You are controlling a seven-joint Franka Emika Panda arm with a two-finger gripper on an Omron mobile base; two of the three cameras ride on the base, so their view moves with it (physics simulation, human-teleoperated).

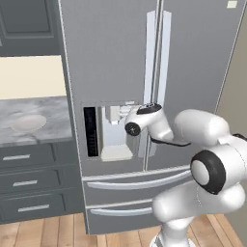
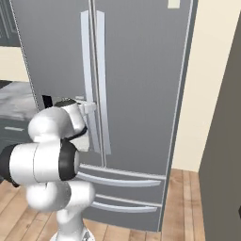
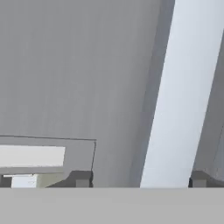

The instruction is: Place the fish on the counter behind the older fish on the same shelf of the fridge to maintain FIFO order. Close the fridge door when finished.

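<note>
Hand view shows the fingers (image 3: 140, 178) spread either side of the fridge's (image 1: 111, 58) left door handle (image 3: 175, 109), seemingly not yet pinching; they should close squarely before pulling, fish probably on the tabletop (image 1: 53, 116).

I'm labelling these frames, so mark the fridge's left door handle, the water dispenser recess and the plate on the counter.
left door handle (image 3: 175, 100), hand view, middle of the pale bar
water dispenser recess (image 1: 103, 132), left base view, its back wall
plate (image 1: 28, 123), left base view, its centre

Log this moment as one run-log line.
phase: opening fridge | doors: both shut | gripper: straddling left door handle, grip not confirmed | plate: on counter
</note>
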